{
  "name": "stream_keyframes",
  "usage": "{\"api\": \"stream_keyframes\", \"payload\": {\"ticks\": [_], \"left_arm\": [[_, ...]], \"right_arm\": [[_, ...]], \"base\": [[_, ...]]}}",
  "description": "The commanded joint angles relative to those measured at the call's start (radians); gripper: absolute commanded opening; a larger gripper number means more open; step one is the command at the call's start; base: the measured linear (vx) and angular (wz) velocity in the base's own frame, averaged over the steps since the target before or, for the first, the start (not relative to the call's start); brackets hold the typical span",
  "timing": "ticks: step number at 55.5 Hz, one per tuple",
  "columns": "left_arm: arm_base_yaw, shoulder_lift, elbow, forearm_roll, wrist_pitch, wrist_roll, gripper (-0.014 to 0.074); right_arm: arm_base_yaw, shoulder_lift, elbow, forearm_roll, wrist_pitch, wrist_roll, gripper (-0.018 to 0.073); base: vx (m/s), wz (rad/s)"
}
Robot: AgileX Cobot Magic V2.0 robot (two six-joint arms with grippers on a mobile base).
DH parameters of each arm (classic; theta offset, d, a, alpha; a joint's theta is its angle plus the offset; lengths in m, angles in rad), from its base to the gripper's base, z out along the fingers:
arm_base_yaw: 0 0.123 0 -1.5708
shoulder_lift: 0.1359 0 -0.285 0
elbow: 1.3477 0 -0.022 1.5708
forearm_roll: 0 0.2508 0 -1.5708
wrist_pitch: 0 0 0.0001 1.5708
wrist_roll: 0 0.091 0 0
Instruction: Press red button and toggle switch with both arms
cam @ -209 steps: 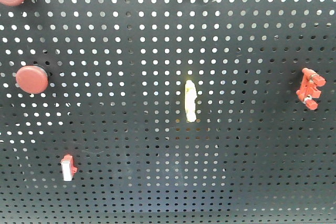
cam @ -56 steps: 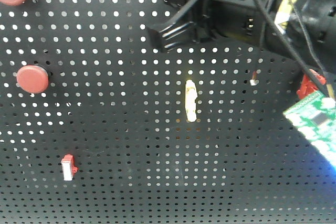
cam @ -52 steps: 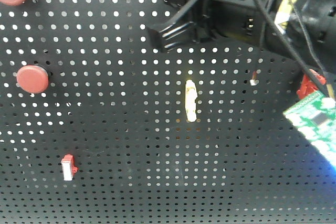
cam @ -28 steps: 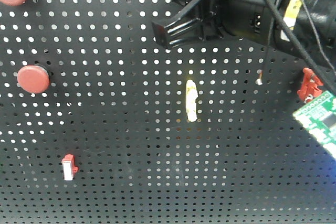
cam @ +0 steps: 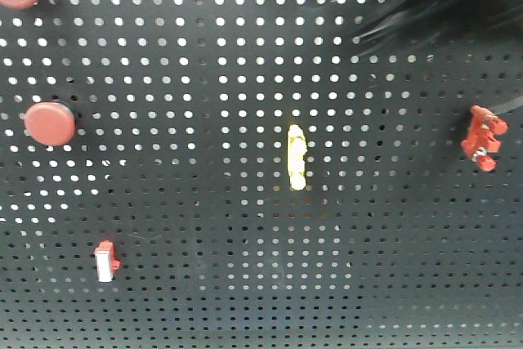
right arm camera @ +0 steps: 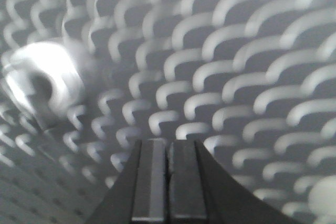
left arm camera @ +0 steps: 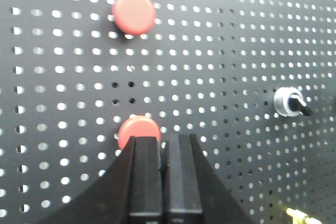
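Left pincer [left arm camera: 160,145], fingers pressed together and empty, aims its blunt tip at the lower red button [left arm camera: 137,130], probably closed so it pokes firmly. Right pincer [right arm camera: 169,148], likewise closed on nothing, hangs near the blurred toggle switch [right arm camera: 44,85], which lies up-left of its tip on the pegboard [right arm camera: 262,51].

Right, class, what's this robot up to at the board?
A two-armed robot works at a black pegboard. Its left hand, shut, points at the lower red button; contact is unclear. Its right hand, also shut, is near the toggle switch, its view badly blurred.
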Motion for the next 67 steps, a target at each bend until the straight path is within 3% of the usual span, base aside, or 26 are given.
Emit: {"api": "stream_keyframes", "payload": {"ticks": [1,11,26,54,60,67], "left_arm": [[-0.005,0.003,-0.023,-0.008,-0.067,-0.001,0.0002],[-0.005,0.003,-0.023,-0.008,-0.064,0.000,0.0002],[-0.005,0.003,-0.023,-0.008,-0.050,0.000,0.0002],[-0.003,0.003,-0.019,0.000,-0.054,0.008,0.0002],[0.055,-0.022,0.015,0.069,-0.055,0.080,0.0002],[0.215,-0.129,0.178,0.063,-0.045,0.070,0.0002]], "right_arm": [[0.029,-0.035,-0.011,-0.026,-0.103,0.001,-0.0001],[0.087,-0.118,0.081,-0.020,-0.114,0.006,-0.0001],[0.081,-0.180,0.145,-0.078,-0.115,0.010,-0.0001],[0.081,-0.179,0.146,-0.078,-0.119,0.009,0.0000],[0.081,-0.179,0.146,-0.078,-0.119,0.009,0.0000],[0.081,-0.179,0.146,-0.078,-0.119,0.009,0.0000]], "base": [[0.00,-0.01],[0.00,0.00],[0.00,0.00],[0.00,0.00],[0.00,0.00],[0.00,0.00]]}}
